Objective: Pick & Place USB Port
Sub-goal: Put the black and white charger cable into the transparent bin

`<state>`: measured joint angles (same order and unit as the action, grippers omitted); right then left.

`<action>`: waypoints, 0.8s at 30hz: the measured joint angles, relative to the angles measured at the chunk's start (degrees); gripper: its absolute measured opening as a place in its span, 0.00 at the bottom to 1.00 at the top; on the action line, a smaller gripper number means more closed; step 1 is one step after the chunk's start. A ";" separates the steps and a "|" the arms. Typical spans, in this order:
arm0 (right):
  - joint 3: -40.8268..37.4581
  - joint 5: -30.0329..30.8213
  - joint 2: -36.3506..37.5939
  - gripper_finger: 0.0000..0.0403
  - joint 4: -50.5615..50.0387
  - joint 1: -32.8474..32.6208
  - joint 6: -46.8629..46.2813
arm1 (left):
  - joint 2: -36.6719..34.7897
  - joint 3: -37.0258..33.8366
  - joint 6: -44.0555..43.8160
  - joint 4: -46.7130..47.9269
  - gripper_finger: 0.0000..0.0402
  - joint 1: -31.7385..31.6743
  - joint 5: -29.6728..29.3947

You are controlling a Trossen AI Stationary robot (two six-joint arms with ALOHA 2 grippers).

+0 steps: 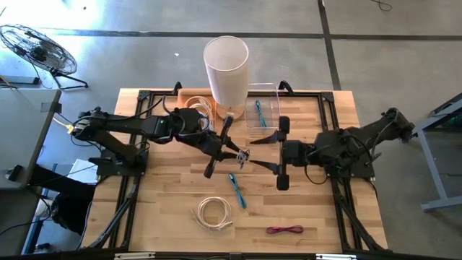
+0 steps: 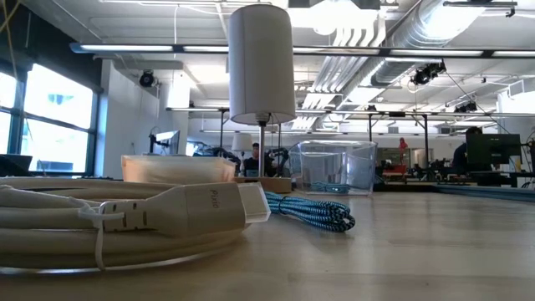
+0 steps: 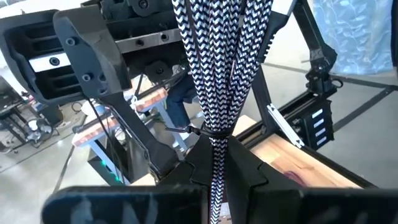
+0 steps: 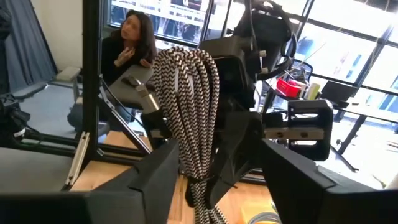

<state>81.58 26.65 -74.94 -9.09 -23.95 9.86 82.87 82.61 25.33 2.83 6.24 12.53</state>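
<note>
The black-and-white braided cable (image 3: 214,93) is clamped in the left gripper (image 3: 214,186) — the right gripper (image 4: 214,180), its fingers spread, should move in around the cable and close to take it.

My left arm reaches in from the table's left side toward the middle, and my left gripper (image 1: 229,149) is clamped tight on a black-and-white braided cable (image 3: 216,93), fingers pinched together around the bundle. My right arm stretches in from the right side to meet it, my right gripper (image 1: 277,155) facing the left one with its fingers (image 4: 149,180) spread wide on either side of the same cable, not pressing it.
</note>
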 joint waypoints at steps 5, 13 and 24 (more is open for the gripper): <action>0.02 -0.72 -0.92 0.59 -0.05 0.75 -1.66 | 0.00 0.00 0.39 0.72 0.03 -0.34 0.08; 0.02 -5.72 -2.77 0.60 0.36 3.25 -3.67 | 0.26 0.00 1.46 2.06 0.03 -0.66 0.15; 0.04 -7.63 -2.84 0.50 0.18 4.56 -3.45 | 0.66 0.01 1.61 3.15 0.03 -1.19 -0.12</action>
<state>81.62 19.03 -77.78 -8.90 -19.38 6.42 83.53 82.61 26.94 5.98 5.05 12.41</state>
